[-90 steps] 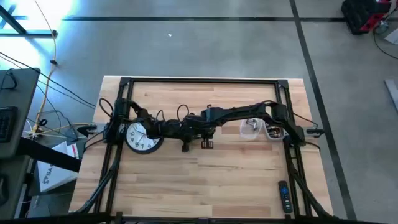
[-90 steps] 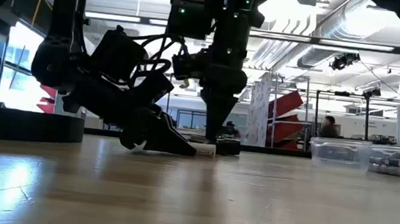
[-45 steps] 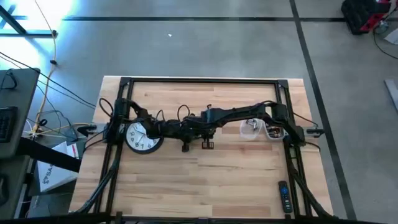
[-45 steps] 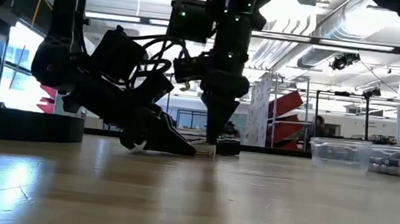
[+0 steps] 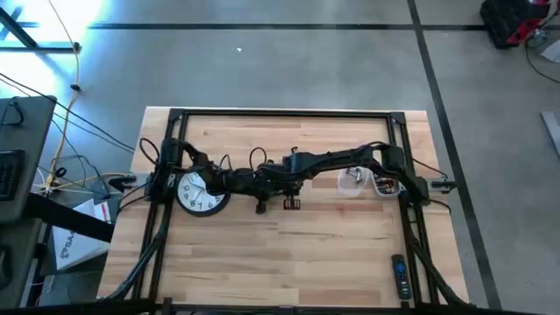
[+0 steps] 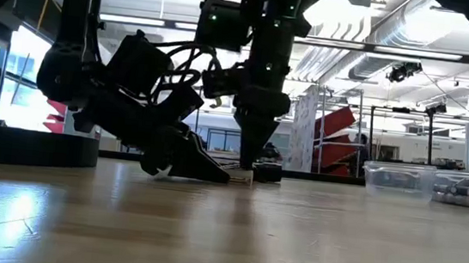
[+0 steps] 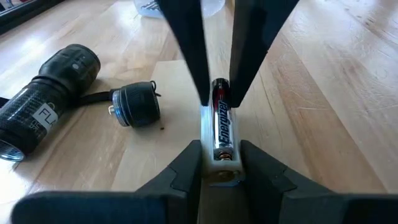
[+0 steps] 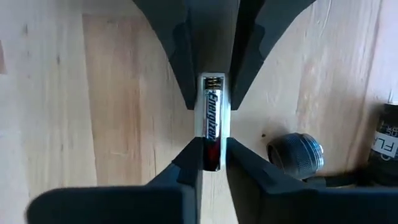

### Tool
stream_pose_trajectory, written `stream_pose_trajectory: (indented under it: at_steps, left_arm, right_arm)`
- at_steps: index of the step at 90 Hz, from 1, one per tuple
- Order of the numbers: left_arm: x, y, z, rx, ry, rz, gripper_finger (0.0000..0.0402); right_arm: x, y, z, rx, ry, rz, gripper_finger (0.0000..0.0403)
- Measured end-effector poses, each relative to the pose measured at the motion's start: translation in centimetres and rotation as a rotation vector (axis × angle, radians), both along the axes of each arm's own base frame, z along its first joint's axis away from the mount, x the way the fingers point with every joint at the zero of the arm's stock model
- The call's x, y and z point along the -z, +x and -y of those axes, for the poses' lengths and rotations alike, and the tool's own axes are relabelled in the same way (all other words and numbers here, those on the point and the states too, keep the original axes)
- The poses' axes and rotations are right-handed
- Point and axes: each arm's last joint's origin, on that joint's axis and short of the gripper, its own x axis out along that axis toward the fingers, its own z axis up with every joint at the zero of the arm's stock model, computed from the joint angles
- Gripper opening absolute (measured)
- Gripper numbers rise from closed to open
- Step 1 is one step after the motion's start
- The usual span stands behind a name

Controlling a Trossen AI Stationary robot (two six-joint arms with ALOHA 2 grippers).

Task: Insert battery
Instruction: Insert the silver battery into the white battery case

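left gripper (image 6: 228, 177) low on table | right gripper (image 6: 245, 163) above, meeting it

The high view looks straight down on the whole table (image 5: 262, 254), from well above. The low view sits at tabletop height, facing level across into the room. Each wrist view looks close along its own fingers — from opposite ends — and both share one battery (image 7: 222, 127), only partly in a white holder (image 7: 221, 163).

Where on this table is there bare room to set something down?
The wide front strip of the table is bare, bordered by the remote at the right. The back strip is bare too. The middle is crowded: clock, both grippers at the battery, and the clear containers.
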Motion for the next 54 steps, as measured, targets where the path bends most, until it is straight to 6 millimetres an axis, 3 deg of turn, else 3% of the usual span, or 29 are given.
stream_pose_trajectory:
  at_steps: [20, 54]
  left_arm:
    - [0.0, 0.0, 0.0, 0.0, 0.0, 0.0, 0.0072]
    - [0.0, 0.0, 0.0, 0.0, 0.0, -0.001, 0.0072]
  right_arm:
    - [-0.5, 0.0, 0.0, 0.016, 0.003, 0.007, 0.0089]
    - [-1.2, -0.8, -1.0, -0.004, 0.013, -0.088, 0.009]
